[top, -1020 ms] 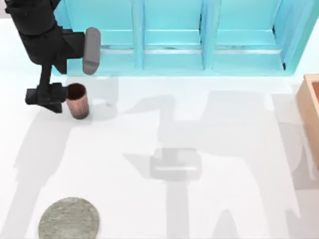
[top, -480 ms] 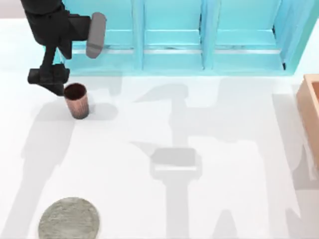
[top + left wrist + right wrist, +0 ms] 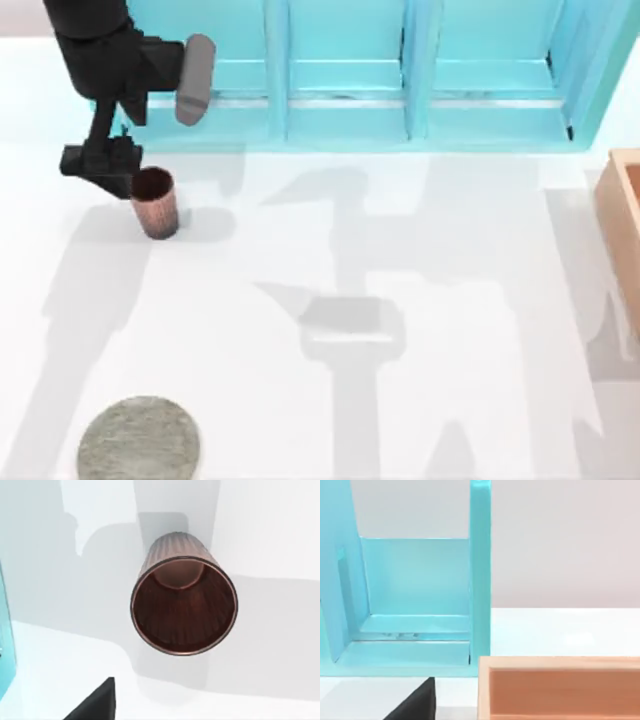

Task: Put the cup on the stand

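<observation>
At ten o'clock on the table, our left gripper [image 3: 100,163] has risen beside the upright cup [image 3: 155,203]; finger state indeterminate. Stand [image 3: 138,438] at seven o'clock: grasp still pending.

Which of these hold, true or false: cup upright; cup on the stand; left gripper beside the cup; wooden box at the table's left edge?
1. The cup stands upright. True; its open mouth faces up in the left wrist view.
2. The cup sits on the stand. False; it stands on the bare table, well apart from the stand near the front left.
3. The left gripper is beside the cup's rim. True.
4. The wooden box is at the table's left edge. False; it is at the right edge.
</observation>
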Robot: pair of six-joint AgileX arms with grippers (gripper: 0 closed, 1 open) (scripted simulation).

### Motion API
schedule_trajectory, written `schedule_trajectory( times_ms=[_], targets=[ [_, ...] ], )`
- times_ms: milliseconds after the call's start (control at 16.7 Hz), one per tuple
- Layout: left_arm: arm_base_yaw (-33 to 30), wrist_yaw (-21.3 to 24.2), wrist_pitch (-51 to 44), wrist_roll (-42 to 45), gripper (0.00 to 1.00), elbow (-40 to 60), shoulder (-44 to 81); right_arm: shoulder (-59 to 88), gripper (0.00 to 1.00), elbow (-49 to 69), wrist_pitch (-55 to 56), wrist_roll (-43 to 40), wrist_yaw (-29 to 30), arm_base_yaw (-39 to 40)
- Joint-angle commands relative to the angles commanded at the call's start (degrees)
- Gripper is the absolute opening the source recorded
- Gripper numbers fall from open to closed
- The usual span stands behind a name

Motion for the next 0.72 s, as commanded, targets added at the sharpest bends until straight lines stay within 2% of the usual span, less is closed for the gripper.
schedule_trajectory(
  times_ms=[420,720],
  targets=[
    [0.1,0.0,17.5,0.1,1.00,-16.2,1.2,0.0,1.00,0.0,0.0,0.0,0.0,0.0],
    [0.1,0.0,19.5,0.2,1.00,-18.1,1.5,0.0,1.00,0.0,0.0,0.0,0.0,0.0]
  ],
)
